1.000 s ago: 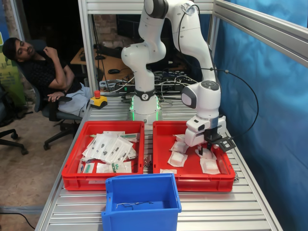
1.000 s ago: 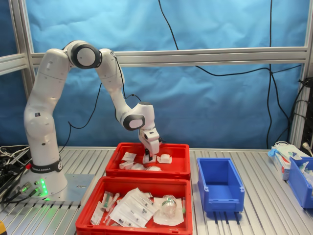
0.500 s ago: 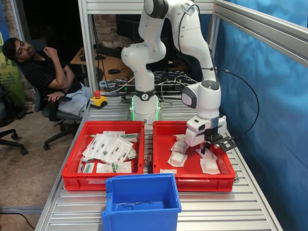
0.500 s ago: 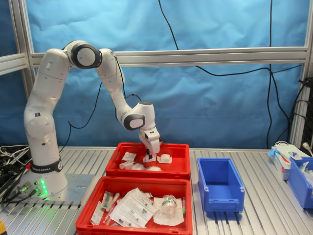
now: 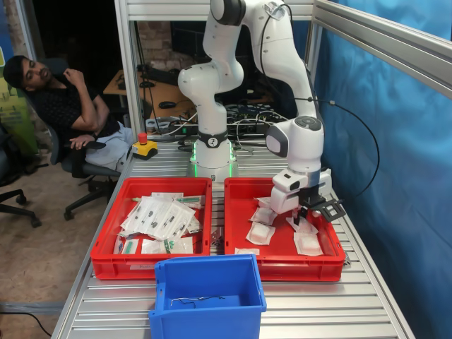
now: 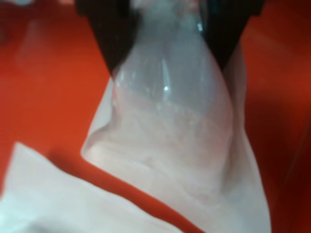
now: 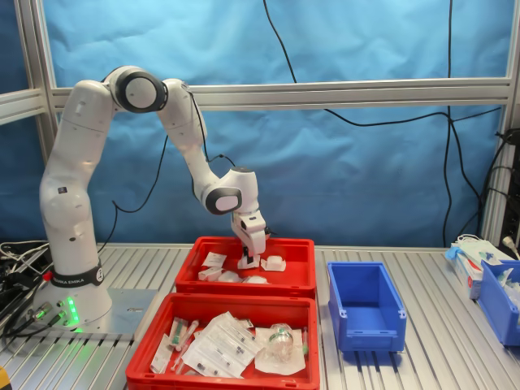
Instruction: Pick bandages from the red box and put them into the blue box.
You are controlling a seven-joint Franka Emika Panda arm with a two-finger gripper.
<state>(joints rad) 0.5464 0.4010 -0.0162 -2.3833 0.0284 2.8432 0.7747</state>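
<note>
The red box (image 5: 296,267) holds several white square bandages (image 5: 260,233) and stands at the first exterior view's right; it is the rear crate in the second exterior view (image 7: 244,283). My gripper (image 5: 302,216) hangs just above the floor of that box, also in the second exterior view (image 7: 247,262). In the wrist view the black fingers (image 6: 109,34) are shut on one white bandage pouch (image 6: 170,126), which lies on the red floor. The blue box (image 5: 205,321) stands in front of the crates, with only a thin wire in it; it also shows in the second exterior view (image 7: 370,329).
A twin red crate (image 5: 106,265) with long dark-printed packets sits beside the red box. A person (image 5: 63,106) sits at the first exterior view's left, behind a yellow stop button (image 5: 143,147). Another blue bin (image 7: 500,301) stands at the second exterior view's right. Aluminium posts and a blue curtain enclose the table.
My gripper has closed on a bandage inside the red box. Nothing else has moved.
</note>
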